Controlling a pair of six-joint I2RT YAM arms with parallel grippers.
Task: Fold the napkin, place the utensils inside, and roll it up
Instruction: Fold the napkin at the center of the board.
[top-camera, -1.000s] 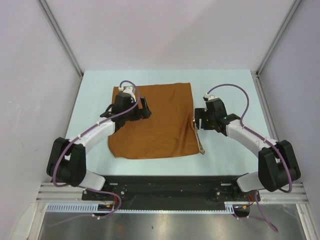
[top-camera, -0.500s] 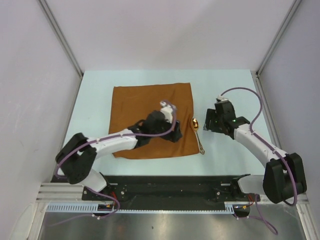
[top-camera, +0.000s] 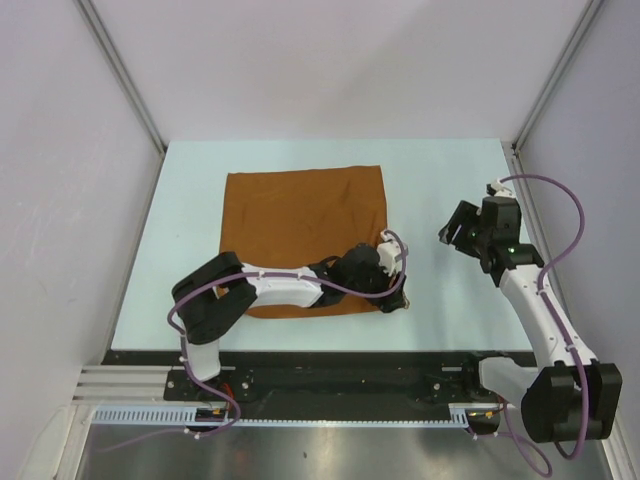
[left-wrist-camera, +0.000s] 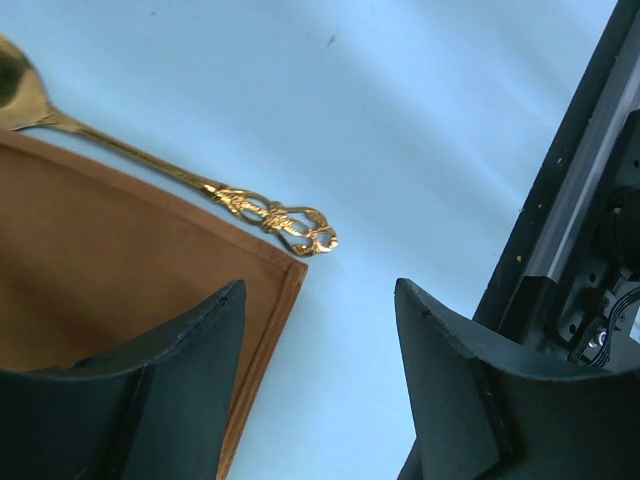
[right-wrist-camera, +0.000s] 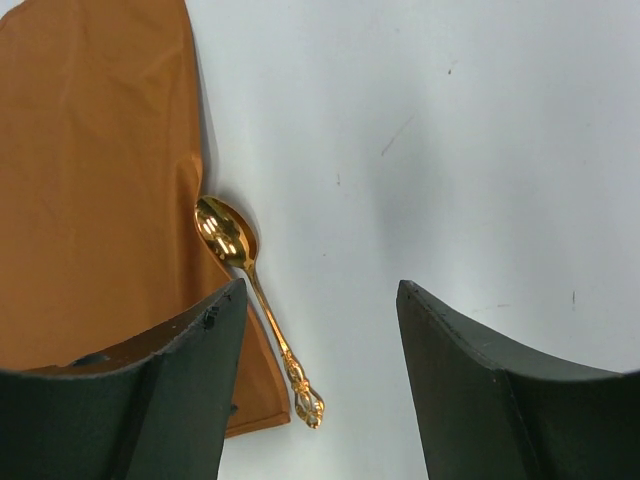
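L gripper open, empty, over napkin near-right corner; R gripper open, empty; spoon bowl cut off.

Lab test cell: plain white walls, aluminium frame, pale table

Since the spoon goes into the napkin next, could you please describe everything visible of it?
The spoon is small, gold-coloured, shiny metal, with an oval bowl and a thin handle ending in ornate openwork. It lies flat along the napkin's right edge, bowl against the cloth, handle on the table. Nothing holds it.
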